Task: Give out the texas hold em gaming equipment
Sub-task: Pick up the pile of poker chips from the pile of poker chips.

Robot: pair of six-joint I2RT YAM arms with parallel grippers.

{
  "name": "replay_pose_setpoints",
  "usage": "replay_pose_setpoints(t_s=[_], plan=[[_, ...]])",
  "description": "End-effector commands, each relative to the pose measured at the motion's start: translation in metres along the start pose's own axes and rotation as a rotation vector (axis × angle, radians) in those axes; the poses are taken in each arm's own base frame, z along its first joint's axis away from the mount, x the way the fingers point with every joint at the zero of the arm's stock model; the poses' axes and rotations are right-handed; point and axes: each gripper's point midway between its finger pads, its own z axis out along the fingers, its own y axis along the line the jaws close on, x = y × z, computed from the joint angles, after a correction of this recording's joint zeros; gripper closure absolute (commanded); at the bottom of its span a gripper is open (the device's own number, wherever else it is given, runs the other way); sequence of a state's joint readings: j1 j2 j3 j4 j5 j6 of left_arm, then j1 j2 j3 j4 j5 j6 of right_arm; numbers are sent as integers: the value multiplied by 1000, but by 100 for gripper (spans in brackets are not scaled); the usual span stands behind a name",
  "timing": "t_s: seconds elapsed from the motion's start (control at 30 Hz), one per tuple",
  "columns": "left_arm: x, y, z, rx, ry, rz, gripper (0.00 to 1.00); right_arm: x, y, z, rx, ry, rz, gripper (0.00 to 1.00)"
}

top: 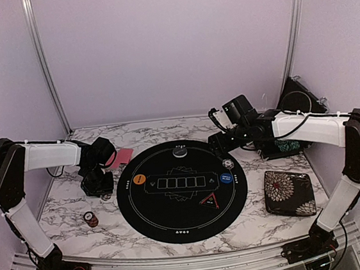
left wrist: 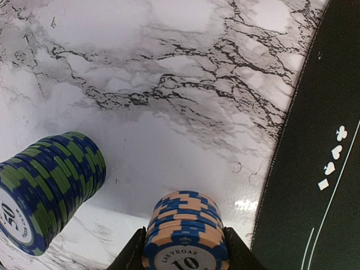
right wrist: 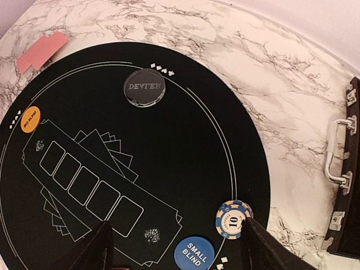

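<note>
- On the marble table [top: 65, 208], just left of the round black mat [top: 186, 228], the left gripper [left wrist: 185, 256] is clenched on the rim of an orange-and-blue chip stack [left wrist: 185, 230].
- That stack stands upright with its printed face up toward the wrist camera, reading "LAS VEGAS" and "10".
- Just left of it, and apart from it, a blue-and-green chip stack [left wrist: 53, 183] also stands upright; its top face reads "50".
- The right gripper [right wrist: 177, 250] hangs over the far right part of the mat with its fingers [right wrist: 95, 247] spread wide and nothing between them.
- On the mat's far edge lies a dark round button [right wrist: 144, 86] marked "DEALER".
- At the mat's left lies an orange button [right wrist: 30, 118] marked "BIG BLIND", and at its right a blue button [right wrist: 194, 253] marked "SMALL BLIND".
- Just beside the blue button, a flat orange-and-blue chip [right wrist: 233, 219] shows "10".
- The pink cards [top: 123, 156] lie flat on the marble off the mat's far left, with their long axis slanted to the table edge.
- A black triangle marker [top: 211, 201] sits on the mat's near right; which way it points cannot be told.
- A floral case [top: 289, 191] lies right of the mat.
</note>
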State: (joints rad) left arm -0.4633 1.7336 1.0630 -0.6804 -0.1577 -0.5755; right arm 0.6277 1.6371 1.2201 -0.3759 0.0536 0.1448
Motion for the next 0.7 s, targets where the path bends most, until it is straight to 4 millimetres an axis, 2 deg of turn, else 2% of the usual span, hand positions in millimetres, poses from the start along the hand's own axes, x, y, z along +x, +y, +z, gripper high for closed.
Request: replay_pose_setpoints(t_s=[0.0, 0.67], plan=[[-3, 2, -11, 2, -7, 2, 63, -3, -4, -1, 12, -3, -1, 25], [-7, 1, -15, 5, -16, 9, 63, -3, -4, 0, 12, -2, -3, 25]])
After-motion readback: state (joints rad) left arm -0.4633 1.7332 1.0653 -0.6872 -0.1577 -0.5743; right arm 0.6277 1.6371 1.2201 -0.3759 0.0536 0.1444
